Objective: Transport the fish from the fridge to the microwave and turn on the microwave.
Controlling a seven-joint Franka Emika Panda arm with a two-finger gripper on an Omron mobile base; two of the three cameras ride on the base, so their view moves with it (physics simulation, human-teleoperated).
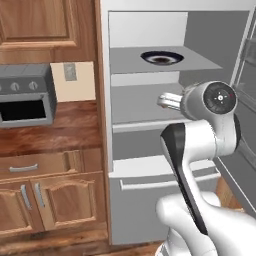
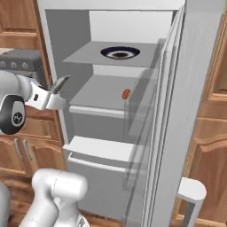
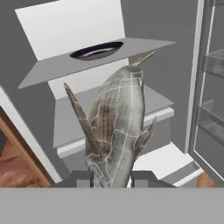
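Grey fish (image 3: 116, 127) is clamped between the gripper (image 3: 111, 177) jaws, clear of the shelves at the front of the open fridge (image 2: 115, 128). Pick-up looks done; carry to microwave, placing and start remain

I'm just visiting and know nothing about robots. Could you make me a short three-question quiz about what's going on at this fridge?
1. True or false: the gripper is shut on the fish.
2. What sits on the top shelf of the fridge? A) a bottle B) a dark-rimmed bowl C) a loaf
3. What small thing lies on the middle shelf, seen in the right base view?

Key:
1. True. In the hand view the fish stands between the two finger tips, out in front of the open fridge.
2. B.
3. A small reddish-orange object; too small to identify.
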